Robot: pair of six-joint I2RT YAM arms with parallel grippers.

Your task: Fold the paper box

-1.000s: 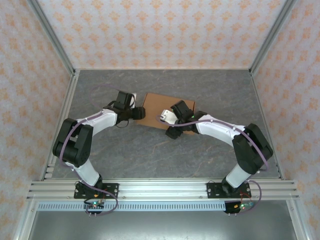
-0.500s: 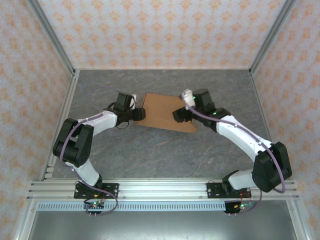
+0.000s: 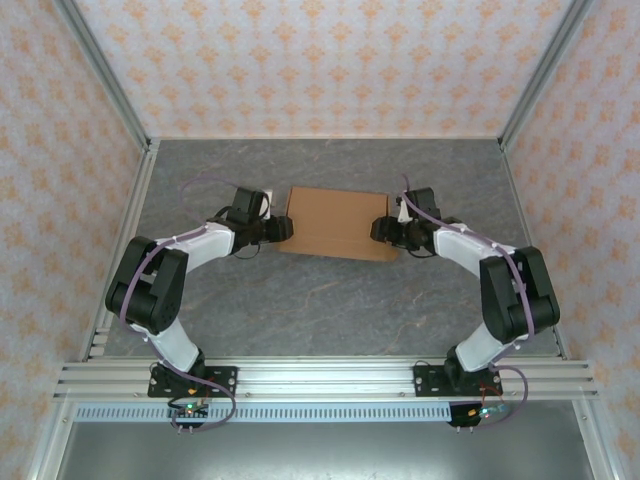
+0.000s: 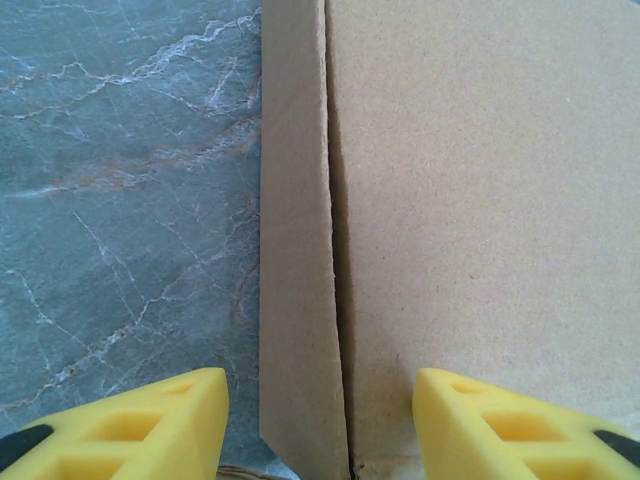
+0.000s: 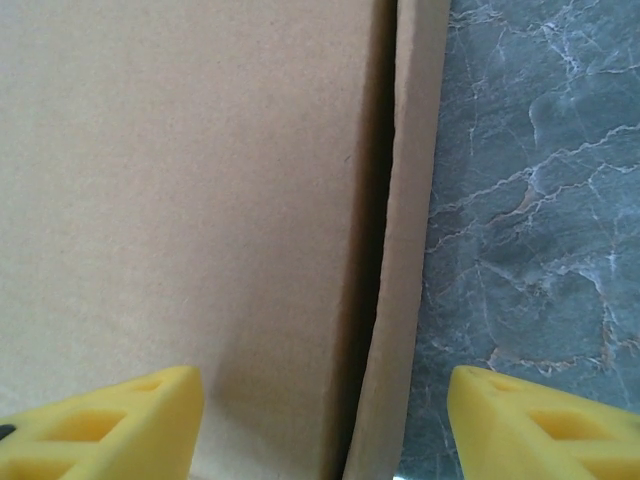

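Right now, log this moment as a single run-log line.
paper box: lying on table | left gripper: open, straddling box's left edge | right gripper: open, straddling box's right edge

The paper box (image 3: 335, 222) is plain brown cardboard, folded into a shallow rectangle. It lies flat on the grey marbled surface (image 3: 300, 300), long side running left to right. The left end flap (image 4: 295, 250) and right end flap (image 5: 405, 250) are narrow strips, each parted from the main panel by a thin dark slit.
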